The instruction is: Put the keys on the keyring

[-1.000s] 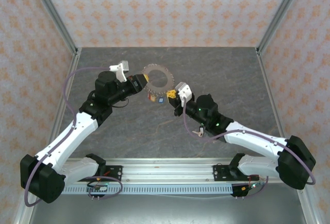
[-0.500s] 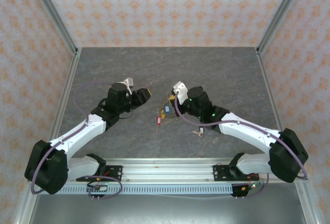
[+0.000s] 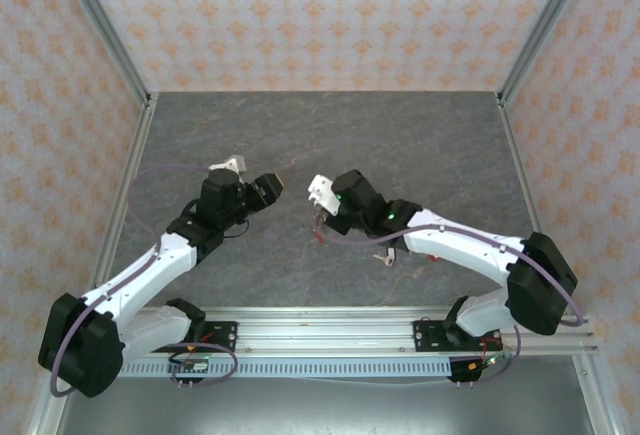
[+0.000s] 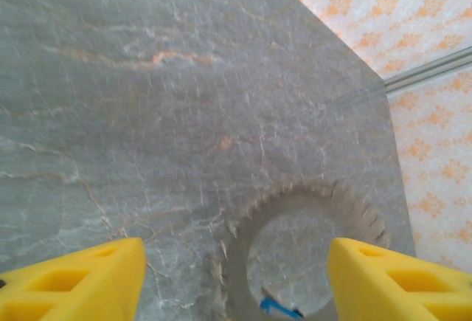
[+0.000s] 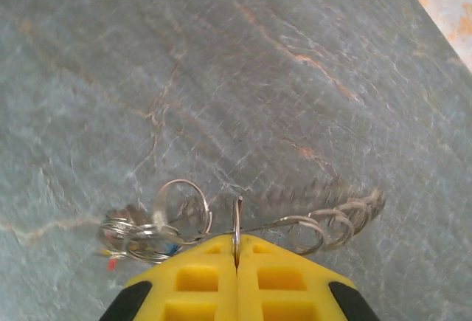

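Note:
My right gripper (image 5: 236,253) is shut on the keyring (image 5: 324,225), a thin wire coil seen edge-on, its loops spreading to both sides of my fingers. A bunch of keys (image 5: 125,238) hangs on it at the left, showing red and blue heads. From above, my right gripper (image 3: 319,217) is near the table's middle with a red key (image 3: 318,239) dangling below. In the left wrist view the keyring (image 4: 243,240) is a blurred serrated ring ahead of and between my fingers, untouched, with a blue key (image 4: 279,308) in its hole. My left gripper (image 4: 236,269) (image 3: 277,187) is open and holds nothing.
The grey marbled table (image 3: 420,145) is fenced by patterned walls and metal posts (image 3: 105,35). A small pale piece (image 3: 383,254) lies on the table by my right forearm. The two grippers face each other a short gap apart.
My left gripper let go of the keyring, opened and pulled back toward the near side. My right gripper carried the keyring and keys downward.

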Tool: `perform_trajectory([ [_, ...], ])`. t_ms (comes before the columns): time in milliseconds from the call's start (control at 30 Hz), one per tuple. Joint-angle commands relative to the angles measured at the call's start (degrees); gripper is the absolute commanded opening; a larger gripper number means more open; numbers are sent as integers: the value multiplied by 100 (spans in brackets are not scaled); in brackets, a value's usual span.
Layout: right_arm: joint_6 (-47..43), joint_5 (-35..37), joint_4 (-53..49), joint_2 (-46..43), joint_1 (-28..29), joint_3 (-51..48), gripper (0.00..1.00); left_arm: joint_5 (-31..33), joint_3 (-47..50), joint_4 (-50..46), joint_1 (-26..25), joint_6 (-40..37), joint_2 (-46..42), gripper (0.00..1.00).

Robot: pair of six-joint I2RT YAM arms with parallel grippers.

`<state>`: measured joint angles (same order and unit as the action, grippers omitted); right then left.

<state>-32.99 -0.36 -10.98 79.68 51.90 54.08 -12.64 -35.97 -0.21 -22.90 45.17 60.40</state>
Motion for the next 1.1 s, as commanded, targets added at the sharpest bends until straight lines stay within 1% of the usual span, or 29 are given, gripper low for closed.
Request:
perform_trajectory([
  [0, -1002, 675, 436, -80, 237, -281, 0, 519, -209, -304, 5, -332, -162, 67],
  [67, -1149, 628, 659, -156, 316, -444, 0, 576, -201, -323, 5, -338, -187, 67],
  [133, -1228, 279, 653, -291, 359, -532, 0, 543, -178, -250, 4, -377, -204, 67],
  [267, -1167, -656, 624, -607, 314, -821, 0, 263, -131, 43, 4, -719, -261, 68],
  [333, -1032, -1418, 508, -780, 121, -892, 0, -2, -83, 324, 4, -1087, -315, 69],
  [433, -788, -2401, 415, -964, -272, -908, 0, -601, 14, 815, 4, -2010, -443, 70],
  [500, -842, -2811, 294, -1038, -455, -872, 0, -1225, 12, 952, -3, -2795, -509, 71],
  [600, -1007, -3430, 118, -1084, -778, -806, 0, -2025, -215, 542, -59, -4048, -523, 70],
  [667, -1183, -3765, -114, -1104, -978, -708, 0, -2317, -425, 83, -125, -4696, -465, 68],
  [767, -1517, -4133, -648, -1061, -1221, -435, 0, -2758, -712, -483, -203, -5551, -317, 63],
  [867, -1787, -4188, -979, -986, -1358, -223, 0, -3002, -877, -751, -296, -6122, -135, 59],
  [967, -1899, -4318, -1070, -894, -1492, -110, 0, -3270, -998, -851, -388, -6413, 93, 57],
  [1067, -1992, -4356, -1100, -807, -1525, -28, 0, -3378, -980, -642, -500, -6471, 331, 56],
])
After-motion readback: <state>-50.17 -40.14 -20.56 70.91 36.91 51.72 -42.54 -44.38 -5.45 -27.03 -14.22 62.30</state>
